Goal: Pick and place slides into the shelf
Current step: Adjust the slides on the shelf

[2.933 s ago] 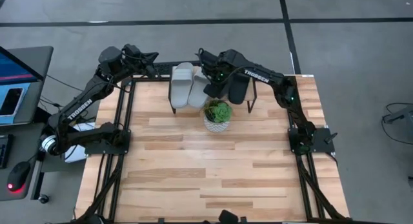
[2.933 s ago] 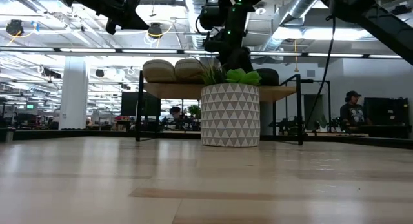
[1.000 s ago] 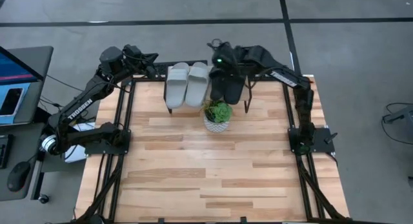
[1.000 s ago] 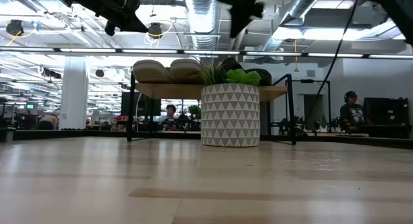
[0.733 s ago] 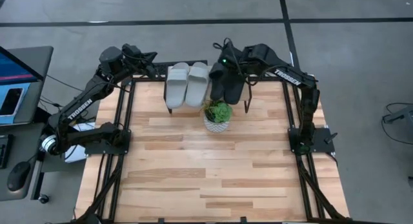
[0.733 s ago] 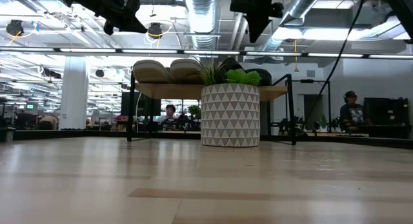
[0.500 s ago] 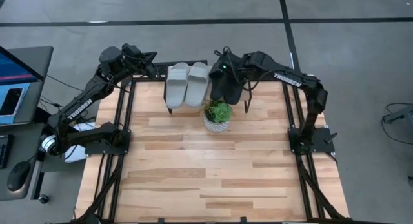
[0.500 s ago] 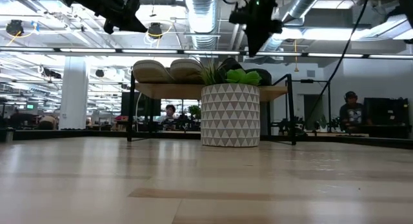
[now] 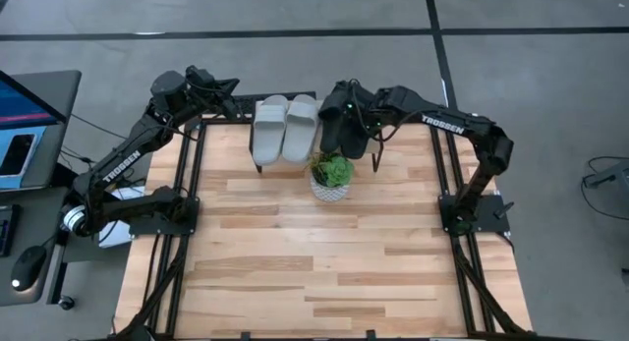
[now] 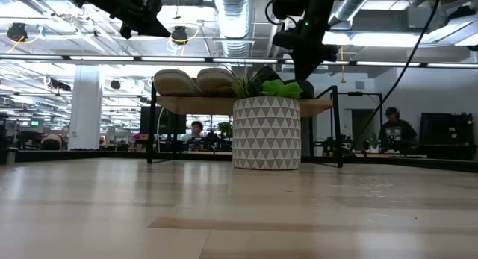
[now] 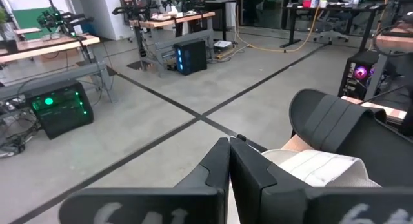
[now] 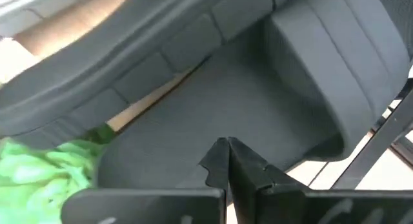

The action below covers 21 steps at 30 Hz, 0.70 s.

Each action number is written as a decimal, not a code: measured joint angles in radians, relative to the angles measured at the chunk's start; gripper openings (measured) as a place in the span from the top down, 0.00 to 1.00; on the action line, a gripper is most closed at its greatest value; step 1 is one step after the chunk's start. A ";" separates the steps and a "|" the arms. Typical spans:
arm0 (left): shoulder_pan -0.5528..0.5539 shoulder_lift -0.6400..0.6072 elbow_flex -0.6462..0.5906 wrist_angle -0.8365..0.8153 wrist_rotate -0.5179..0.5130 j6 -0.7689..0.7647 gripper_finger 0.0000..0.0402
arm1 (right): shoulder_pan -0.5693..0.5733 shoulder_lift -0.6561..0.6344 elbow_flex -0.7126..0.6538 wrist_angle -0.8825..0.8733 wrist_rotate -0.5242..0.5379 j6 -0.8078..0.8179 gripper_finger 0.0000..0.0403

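Note:
The shelf (image 10: 202, 104) stands at the table's far edge. Two light grey slides (image 9: 285, 127) lie side by side on its top, and two black slides (image 9: 346, 133) lie to their right. In the low view a potted plant partly hides the black slides (image 10: 308, 86). My right gripper (image 10: 302, 74) is shut and points steeply down, close over the black slides (image 12: 258, 101). My left gripper (image 9: 234, 93) is shut and hangs high at the far left, beside the grey slides (image 11: 316, 169). My right gripper's shut fingertips (image 12: 219, 153) stand right over the footbed of a black slide (image 12: 193, 121), pointing down from above. I cannot tell whether they touch it. The slide lies flat on the shelf.
A white patterned pot with a green plant (image 9: 331, 176) stands on the table just in front of the shelf, below my right gripper. The wooden table (image 9: 324, 272) stretches toward the near edge. A desk with a monitor stands off the left side.
My right gripper has moved at about the same height toward the black slides on the shelf, shifting a little toward the table's right and rolling at the wrist. It has stayed shut. The slides and the shelf have shifted a little to the left.

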 joint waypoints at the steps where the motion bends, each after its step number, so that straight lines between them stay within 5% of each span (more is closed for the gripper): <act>1: 0.000 0.000 0.000 0.000 0.000 0.000 1.00 | -0.005 0.001 -0.001 -0.003 0.003 -0.008 1.00; 21: 0.000 0.000 0.000 -0.001 -0.001 0.004 1.00 | -0.064 0.001 -0.001 -0.090 0.236 -0.047 1.00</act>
